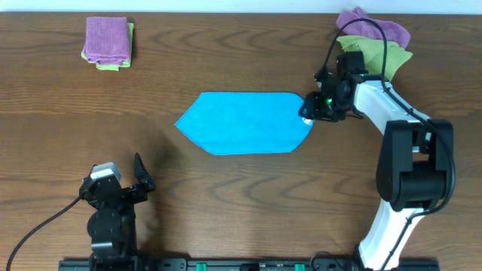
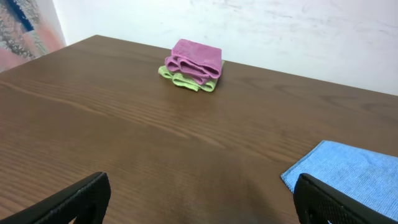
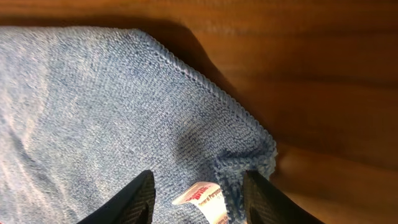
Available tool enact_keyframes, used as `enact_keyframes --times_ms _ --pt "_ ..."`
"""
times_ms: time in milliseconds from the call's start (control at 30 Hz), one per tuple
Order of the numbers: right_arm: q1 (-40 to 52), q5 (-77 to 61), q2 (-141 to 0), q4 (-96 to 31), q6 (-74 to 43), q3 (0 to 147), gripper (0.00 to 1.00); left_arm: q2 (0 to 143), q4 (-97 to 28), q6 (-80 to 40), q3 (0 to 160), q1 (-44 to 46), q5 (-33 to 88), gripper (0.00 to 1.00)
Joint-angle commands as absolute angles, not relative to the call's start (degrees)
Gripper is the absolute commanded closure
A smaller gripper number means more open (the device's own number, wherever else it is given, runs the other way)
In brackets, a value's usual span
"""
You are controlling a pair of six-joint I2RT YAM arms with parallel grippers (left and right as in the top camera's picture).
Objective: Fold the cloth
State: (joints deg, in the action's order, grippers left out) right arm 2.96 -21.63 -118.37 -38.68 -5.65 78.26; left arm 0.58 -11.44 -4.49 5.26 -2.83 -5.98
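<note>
**A:** Where do we have the cloth (image 1: 245,123)?

**B:** It lies flat on the table (image 1: 226,218), about the middle and a little to the right. From overhead we see a long six-sided shape, with a point at its left end and another at its right end.

**A:** And our right gripper (image 1: 310,111)?

**B:** It's over that right-hand point. In the right wrist view its fingers (image 3: 134,202) stand partly apart, one on each side of the corner. The white tag (image 3: 204,198) lies in the gap between them, and the hem is a bit bunched there. The jaws are not pinched together on the terry. We cannot tell whether the fingertips touch it.

**A:** Our left gripper (image 2: 202,179)?

**B:** It sits at the near left of the table, well apart from the cloth, with nothing in it. In its wrist view the fingers are at the two lower corners of the picture, spread wide, with bare wood between them. The cloth's left point shows off to the right.

**A:** What else do we see on the table?

**B:** There's a folded stack (image 1: 108,43) at the far left, purple on top of yellow-green. At the far right is a loose heap (image 1: 373,34) of purple and yellow-green, just beyond our right arm. Neither touches the cloth.
</note>
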Motion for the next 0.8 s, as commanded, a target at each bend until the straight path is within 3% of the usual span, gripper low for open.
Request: enact_keyframes --times_ms 0,167,233,333,467,767 --pt "3.4 -15.2 -119.4 -40.6 -5.8 77.3 0.53 0.3 -11.9 -4.7 3.6 -2.6 -6.0 0.05" --pt "3.3 -13.4 -119.4 -41.7 -5.7 77.3 0.55 0.3 -11.9 -4.7 3.6 -2.6 -6.0 0.05" --pt "3.3 -13.0 -119.4 -42.1 -5.7 77.3 0.68 0.3 -11.9 -4.7 3.6 -2.6 -6.0 0.04" --pt "3.3 -12.1 -119.4 -42.2 -5.7 77.3 0.75 0.3 -11.9 -4.7 3.6 -2.6 -6.0 0.05" --pt "3.3 -11.8 -119.4 -42.0 -5.7 77.3 0.99 0.3 -11.9 -4.7 3.6 -2.6 -6.0 0.05" --pt "4.5 -12.0 -117.1 -46.4 -5.1 81.8 0.99 0.3 -11.9 -4.7 3.6 -2.6 -6.0 0.05"
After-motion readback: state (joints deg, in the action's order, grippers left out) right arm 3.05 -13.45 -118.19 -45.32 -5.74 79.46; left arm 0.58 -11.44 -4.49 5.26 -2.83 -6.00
